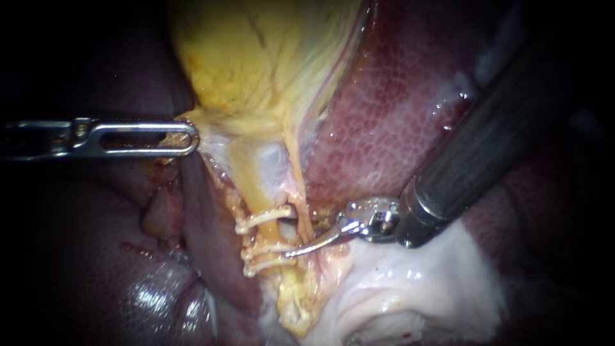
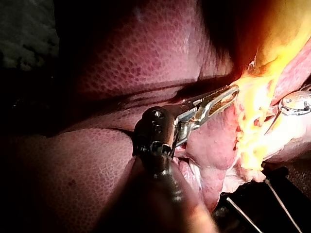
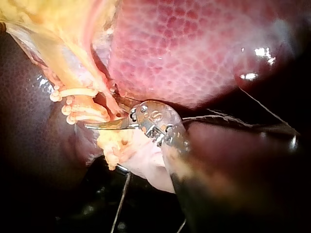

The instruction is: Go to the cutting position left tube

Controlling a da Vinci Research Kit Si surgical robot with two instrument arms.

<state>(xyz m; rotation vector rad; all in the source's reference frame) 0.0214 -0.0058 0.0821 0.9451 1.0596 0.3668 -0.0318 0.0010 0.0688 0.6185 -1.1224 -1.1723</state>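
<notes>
Endoscope view: the left tube (image 1: 266, 234) runs down from the gallbladder (image 1: 256, 57) at centre, crossed by three pale clips (image 1: 264, 218). One clip sits higher and two sit close together lower down, leaving a bare stretch between them. By judgement, that bare stretch is the cutting site.

The right instrument (image 1: 288, 254) enters from the upper right, with its dark shaft passing over the liver (image 1: 384, 128). Its wrist is bent so that the curved blades lie almost level and point across the tube. The blades lie together as one slender tip with no gap showing. The tip touches the tube's right side at the lower pair of clips, not at the bare stretch. By judgement, the approach is nearly complete, and the tip must rise slightly and the blades must part before they can straddle the tube.

The left instrument (image 1: 189, 134) enters level from the left. Its slotted jaws are clamped on the gallbladder's lower edge and draw it sideways. This hold tensions the tube and exposes the clipped segment.
</notes>
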